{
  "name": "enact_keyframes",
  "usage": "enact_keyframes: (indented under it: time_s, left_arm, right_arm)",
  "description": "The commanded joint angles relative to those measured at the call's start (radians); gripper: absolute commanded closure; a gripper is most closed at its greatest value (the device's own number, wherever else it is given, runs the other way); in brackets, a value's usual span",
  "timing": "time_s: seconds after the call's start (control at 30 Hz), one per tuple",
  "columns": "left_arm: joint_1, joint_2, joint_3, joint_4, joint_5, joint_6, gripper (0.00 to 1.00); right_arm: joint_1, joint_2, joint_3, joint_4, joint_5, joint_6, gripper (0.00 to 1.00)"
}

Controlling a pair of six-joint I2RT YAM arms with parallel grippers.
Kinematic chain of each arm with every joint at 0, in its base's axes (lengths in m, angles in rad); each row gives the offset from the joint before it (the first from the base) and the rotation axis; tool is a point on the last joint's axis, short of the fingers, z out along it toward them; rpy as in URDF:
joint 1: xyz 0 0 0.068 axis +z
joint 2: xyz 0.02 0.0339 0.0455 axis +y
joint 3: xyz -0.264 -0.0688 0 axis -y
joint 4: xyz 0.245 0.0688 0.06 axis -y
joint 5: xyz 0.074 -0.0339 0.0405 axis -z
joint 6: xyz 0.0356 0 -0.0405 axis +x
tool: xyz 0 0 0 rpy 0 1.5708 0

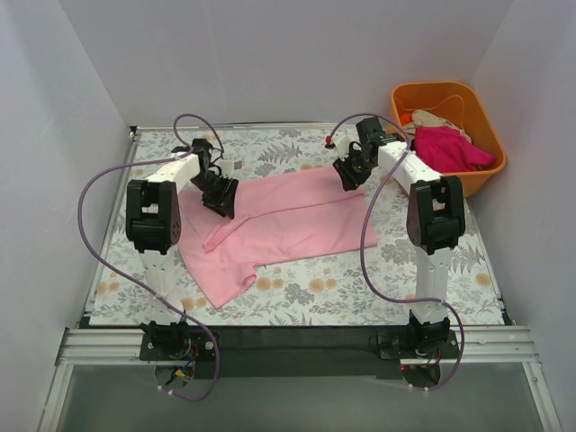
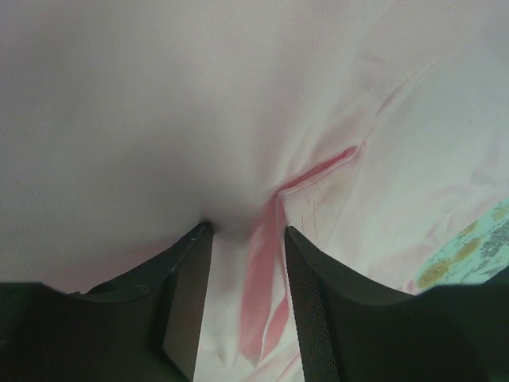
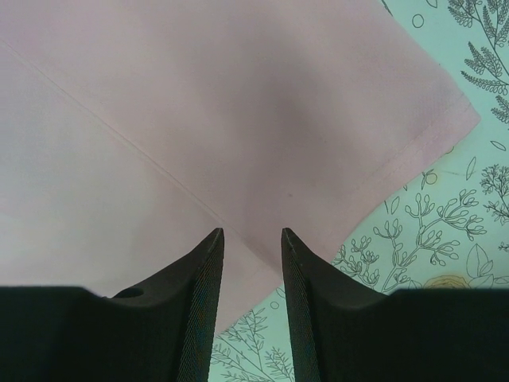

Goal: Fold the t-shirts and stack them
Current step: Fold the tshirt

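The light pink t-shirt lies spread across the middle of the floral table, its lower left part folded into a narrow flap. My left gripper sits low over the left part of the shirt, in from its edges. In the left wrist view this gripper is open, with a raised crease of pink cloth between its fingers. My right gripper is at the shirt's far right corner. The right wrist view shows it open just above the pink hem, straddling the cloth's edge. A magenta shirt and a cream one lie bunched in the tub.
The orange plastic tub stands beyond the table's far right corner. White walls close in the left, back and right. Floral table cover shows in front of the shirt and beside the right gripper.
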Motion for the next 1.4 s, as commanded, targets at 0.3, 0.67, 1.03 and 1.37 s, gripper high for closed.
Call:
enact_keyframes:
  time_s: [0.3,0.67,1.03,1.37]
  left_arm:
    - [-0.098,-0.13,-0.08,-0.016,0.065,-0.007,0.64]
    - [-0.068,-0.231,-0.114,0.093,-0.15,-0.097,0.72]
    - [0.167,-0.136,-0.141,0.087,-0.231,-0.096,0.64]
    - [0.258,0.186,0.235,0.071,-0.326,-0.079,1.0]
  right_arm:
    - [-0.008,-0.01,0.013,-0.002,0.008,-0.004,0.64]
    - [-0.002,-0.008,0.027,-0.01,-0.04,0.025,0.68]
    - [0.113,-0.03,0.062,-0.02,-0.238,0.091,0.74]
    - [0.131,0.016,0.142,-0.02,-0.159,0.121,0.75]
